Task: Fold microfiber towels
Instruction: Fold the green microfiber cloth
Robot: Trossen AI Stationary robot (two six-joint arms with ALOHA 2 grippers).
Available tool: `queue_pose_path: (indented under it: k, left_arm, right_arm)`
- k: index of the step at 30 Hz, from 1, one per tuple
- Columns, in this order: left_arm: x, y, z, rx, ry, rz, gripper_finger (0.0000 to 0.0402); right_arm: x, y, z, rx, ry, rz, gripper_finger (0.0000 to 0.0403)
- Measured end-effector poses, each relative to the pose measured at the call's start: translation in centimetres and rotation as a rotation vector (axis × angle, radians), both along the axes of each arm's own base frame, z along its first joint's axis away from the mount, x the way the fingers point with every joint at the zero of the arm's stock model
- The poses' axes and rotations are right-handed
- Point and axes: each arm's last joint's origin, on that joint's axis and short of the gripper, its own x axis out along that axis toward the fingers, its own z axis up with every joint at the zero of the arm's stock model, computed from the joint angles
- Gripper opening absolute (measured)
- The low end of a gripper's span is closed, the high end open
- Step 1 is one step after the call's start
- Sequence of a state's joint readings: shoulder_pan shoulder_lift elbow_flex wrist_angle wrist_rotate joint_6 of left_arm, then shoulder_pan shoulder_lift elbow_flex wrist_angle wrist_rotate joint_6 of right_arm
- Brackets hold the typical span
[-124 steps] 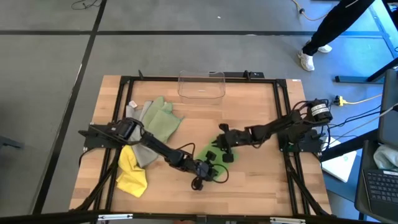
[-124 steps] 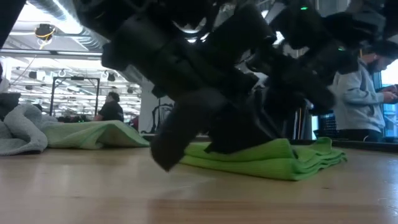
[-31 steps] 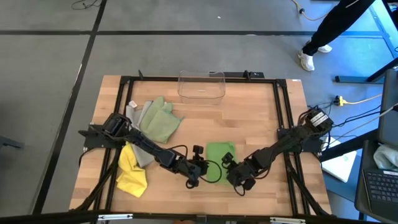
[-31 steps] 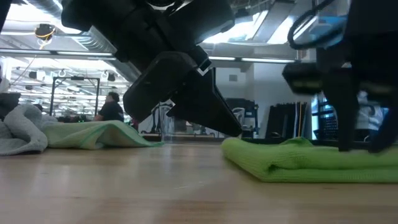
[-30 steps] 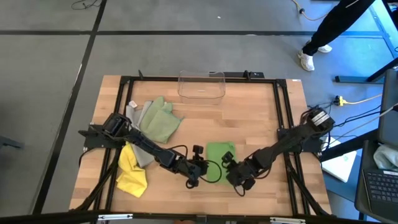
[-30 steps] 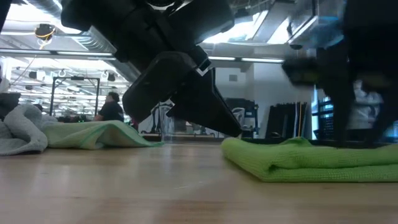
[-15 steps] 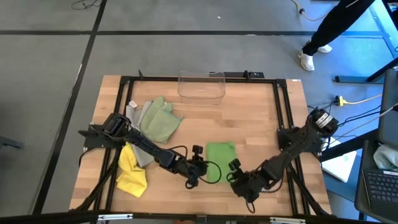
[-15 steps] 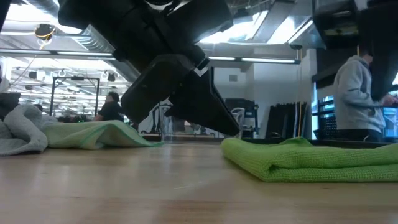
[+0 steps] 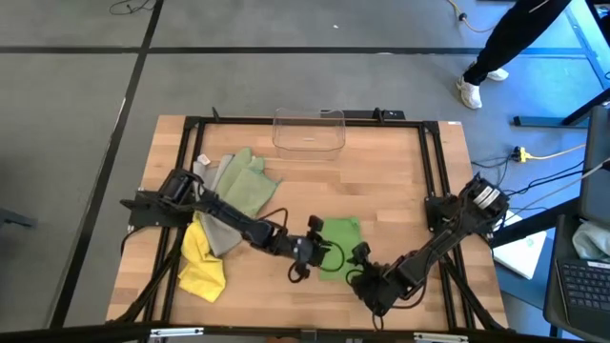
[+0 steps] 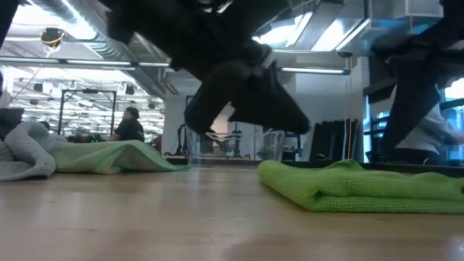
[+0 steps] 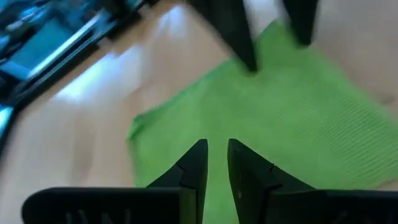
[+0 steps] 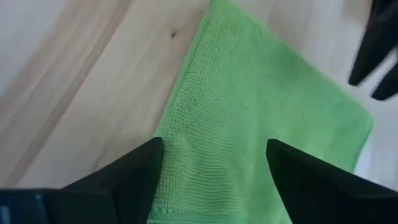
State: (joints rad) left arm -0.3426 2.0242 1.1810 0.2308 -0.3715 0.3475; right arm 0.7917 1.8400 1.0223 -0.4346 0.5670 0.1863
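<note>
From above, one bright green towel (image 9: pixel 337 246) lies folded into a flat rectangle mid-table; three more, sage (image 9: pixel 246 185), grey (image 9: pixel 215 227) and yellow (image 9: pixel 201 262), sit crumpled at the left. In the wrist views, the left gripper (image 11: pixel 213 163) hangs over the folded towel's left edge with fingers nearly together, grasping nothing, and the right gripper (image 12: pixel 214 163) spreads wide, released, above its near edge.

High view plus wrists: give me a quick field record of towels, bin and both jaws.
bright green towel: folded, flat at table centre, not held
yellow towel: crumpled, left front
sage towel: unfolded, left rear, overlapping grey towel
clear bin: rear edge, nothing visible inside
left gripper: jaws nearly shut, empty, at the green towel's left edge
right gripper: jaws open, empty, over its front edge
</note>
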Motion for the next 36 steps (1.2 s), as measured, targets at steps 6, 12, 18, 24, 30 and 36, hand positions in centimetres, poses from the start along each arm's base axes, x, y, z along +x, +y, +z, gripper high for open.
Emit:
queue_pose_path:
  k: [6,12,18,24,30,36]
  left_arm:
    - [0.6,1.7,-0.7,-0.007,0.016,0.023,0.0056]
    - [1.0,1.2,-0.1,-0.044,-0.044,-0.044,0.0056]
    - [1.6,1.4,-0.5,-0.017,-0.106,-0.087,0.0056]
    - [2.2,1.1,-3.5,-0.003,-0.069,-0.131,0.0057]
    - [4.1,1.5,-4.9,-0.013,-0.076,-0.094,0.0056]
    - [5.6,1.1,-5.2,-0.026,-0.098,-0.092,0.0056]
  right_arm:
    - [-1.0,1.5,-0.7,0.047,-0.009,-0.002,0.0298]
    - [-1.4,1.8,-0.6,-0.032,-0.103,-0.031,0.0298]
    - [-1.3,2.1,-2.9,-0.159,-0.121,-0.012,0.0285]
    - [-2.4,3.1,-4.1,-0.223,-0.167,0.004,0.0257]
    - [-2.7,3.2,-4.2,-0.233,-0.200,-0.013,0.0232]
    - [-2.2,2.8,-4.4,-0.166,-0.127,-0.030,0.0225]
